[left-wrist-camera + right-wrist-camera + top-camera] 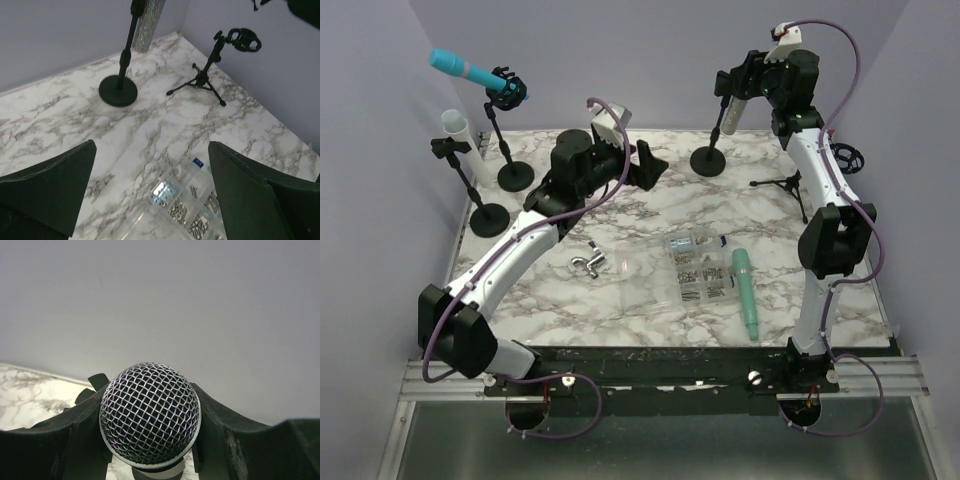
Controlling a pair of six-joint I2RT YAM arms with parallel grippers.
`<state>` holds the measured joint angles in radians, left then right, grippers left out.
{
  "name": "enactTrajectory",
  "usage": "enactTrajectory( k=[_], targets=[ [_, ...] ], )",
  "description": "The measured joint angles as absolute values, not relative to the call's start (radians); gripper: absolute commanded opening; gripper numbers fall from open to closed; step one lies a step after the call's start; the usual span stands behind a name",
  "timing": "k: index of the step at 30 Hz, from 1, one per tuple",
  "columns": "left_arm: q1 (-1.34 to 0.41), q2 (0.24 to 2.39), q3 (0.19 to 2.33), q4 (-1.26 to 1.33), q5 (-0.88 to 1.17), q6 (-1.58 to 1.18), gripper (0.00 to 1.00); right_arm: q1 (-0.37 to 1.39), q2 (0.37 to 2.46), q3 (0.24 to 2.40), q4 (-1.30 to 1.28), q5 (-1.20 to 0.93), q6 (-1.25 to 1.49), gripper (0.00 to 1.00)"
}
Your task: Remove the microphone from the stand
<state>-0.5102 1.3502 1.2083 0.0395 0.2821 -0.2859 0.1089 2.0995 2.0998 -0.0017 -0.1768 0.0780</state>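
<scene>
Mesh head: microphone (pixel 150 415) pinched between fingers (pixel 75 435) of right gripper (pixel 738 88), up over stand (pixel 708 160), back right.
Clip: lost behind gripper, seating unreadable.
Left gripper (pixel 150 187): spread wide, empty, over table (pixel 50 115).

The marble desk (pixel 620 310) carries a clear parts box (pixel 698 268) below the left end effector (pixel 645 165), with a teal microphone (pixel 744 290) to its right and perhaps a metal clip (pixel 588 262) to its left. A round stand base (pixel 708 160) sits beneath the right end effector (pixel 738 85), a tripod (pixel 790 185) beside it.
</scene>
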Motion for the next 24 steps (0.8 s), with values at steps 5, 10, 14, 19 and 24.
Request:
enactTrajectory(
  k=[5,10,14,19,24],
  targets=[
    [-0.51,1.504,1.405,0.097,0.318,-0.306,0.98,0.112,2.094,2.091,-0.001,-0.291,0.067,0.01],
    [-0.51,1.641,1.562,0.146,0.363,-0.303,0.99,0.111,2.092,2.092,-0.009,-0.402,0.051,0.01],
    [-0.505,1.766,1.699,0.157,0.411,-0.279,0.99,0.111,2.096,2.117,-0.056,-0.488,0.044,0.01],
    [-0.492,1.939,1.905,0.139,0.46,-0.239,0.99,0.113,2.122,2.164,-0.098,-0.558,0.047,0.01],
    [-0.469,2.092,2.09,0.125,0.496,-0.214,0.99,0.112,2.143,2.198,-0.116,-0.575,0.04,0.01]
  ],
)
